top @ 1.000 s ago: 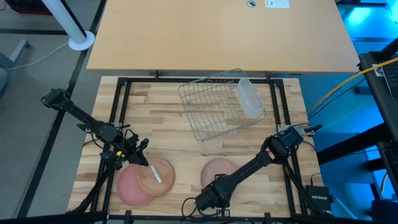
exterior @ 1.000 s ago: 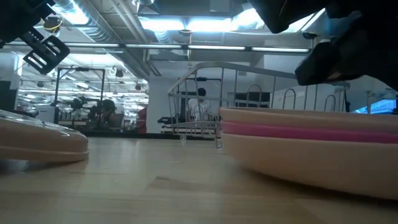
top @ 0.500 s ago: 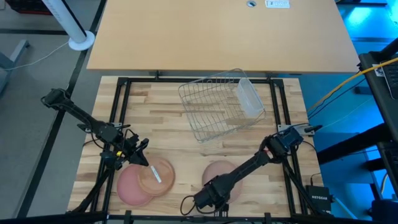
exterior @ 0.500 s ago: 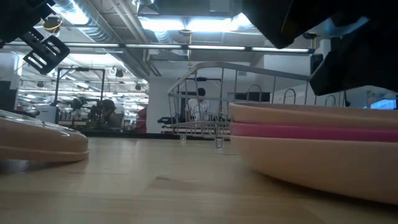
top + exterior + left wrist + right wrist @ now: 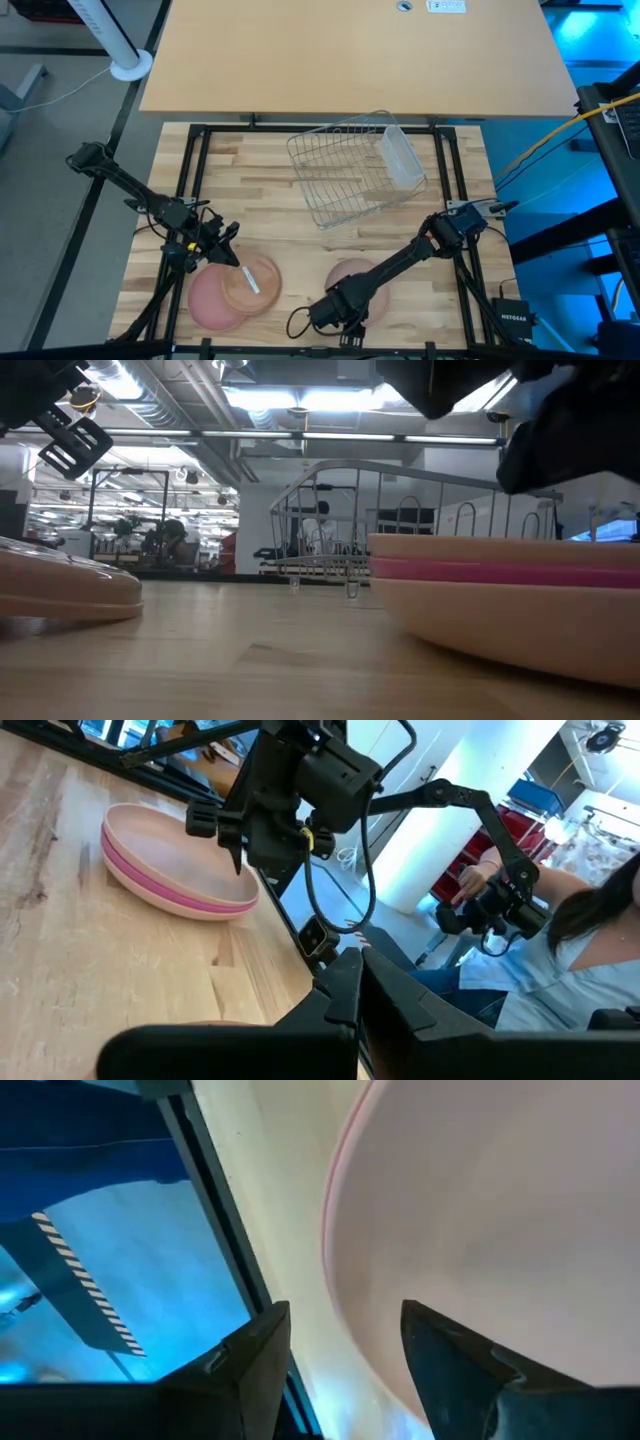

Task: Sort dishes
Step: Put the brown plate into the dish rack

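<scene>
Nothing's been racked yet: plates (image 5: 236, 290) are left stacked on the counter (image 5: 300, 245), right pincer (image 5: 327, 315) released at the peach plate (image 5: 352, 275), left pincer (image 5: 222, 252) clenched empty.

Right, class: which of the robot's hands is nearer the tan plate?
Left. The left hand is just beside the tan plate, at its far-left edge. The right hand is farther off to the plate's right, at the near edge of the other plate stack.

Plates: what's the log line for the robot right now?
right fingers: open at peach plate rim | left fingers: shut, near tan plate
</scene>
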{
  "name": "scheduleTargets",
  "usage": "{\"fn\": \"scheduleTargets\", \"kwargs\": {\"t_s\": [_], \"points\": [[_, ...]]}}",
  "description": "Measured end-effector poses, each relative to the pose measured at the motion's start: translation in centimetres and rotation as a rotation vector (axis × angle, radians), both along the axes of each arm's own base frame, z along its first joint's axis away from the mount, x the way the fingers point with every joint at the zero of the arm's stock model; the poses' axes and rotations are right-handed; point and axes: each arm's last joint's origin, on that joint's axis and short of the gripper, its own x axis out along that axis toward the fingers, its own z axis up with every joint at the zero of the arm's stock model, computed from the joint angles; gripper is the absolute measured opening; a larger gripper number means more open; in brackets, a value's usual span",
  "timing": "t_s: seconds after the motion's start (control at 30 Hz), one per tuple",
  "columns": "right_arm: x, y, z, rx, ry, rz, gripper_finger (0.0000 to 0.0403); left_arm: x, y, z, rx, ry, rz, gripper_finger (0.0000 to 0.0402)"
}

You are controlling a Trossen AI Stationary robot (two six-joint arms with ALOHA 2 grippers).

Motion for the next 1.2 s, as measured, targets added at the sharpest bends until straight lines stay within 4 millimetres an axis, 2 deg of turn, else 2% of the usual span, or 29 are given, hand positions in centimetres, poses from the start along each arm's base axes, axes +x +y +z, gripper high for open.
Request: {"fn": "scheduleTargets", "kwargs": {"t_s": [0.17, 0.3, 0.4, 0.5, 0.6, 0.7, 0.8, 1.07, 1.2], "points": [[0.7, 0.2, 1.7, -0.002, -0.071, -0.009, 0.0197, 0.0, 0.0, 0.0, 0.0, 0.0, 0.0, 0.0], [1.9, 0.6, 3.9, -0.037, -0.246, -0.03, 0.0197, 0.0, 0.0, 0.0, 0.0, 0.0, 0.0, 0.0], [3.4, 0.9, 5.4, -0.091, -0.471, -0.079, 0.0197, 0.0, 0.0, 0.0, 0.0, 0.001, 0.0, 0.0], [5.3, 1.4, 6.6, -0.159, -0.77, -0.154, 0.0197, 0.0, 0.0, 0.0, 0.0, 0.0, 0.0, 0.0], [6.9, 1.8, 7.3, -0.214, -1.034, -0.097, 0.0197, 0.0, 0.0, 0.0, 0.0, 0.001, -0.001, 0.0], [8.5, 2.3, 6.8, -0.222, -1.205, -0.044, 0.0197, 0.0, 0.0, 0.0, -0.001, -0.001, -0.001, 0.0], [9.7, 2.6, 5.5, -0.2, -1.285, -0.034, 0.0197, 0.0, 0.0, 0.0, -0.026, 0.017, -0.004, 0.0], [11.9, 0.5, 1.2, -0.244, -1.216, -0.088, 0.0197, -0.5, -0.6, -0.2, -0.185, 0.163, -0.165, 0.0], [12.4, -0.5, 0.5, -0.271, -1.182, -0.092, 0.0197, -0.8, -0.8, -1.5, -0.232, 0.383, -0.16, 0.0]]}}
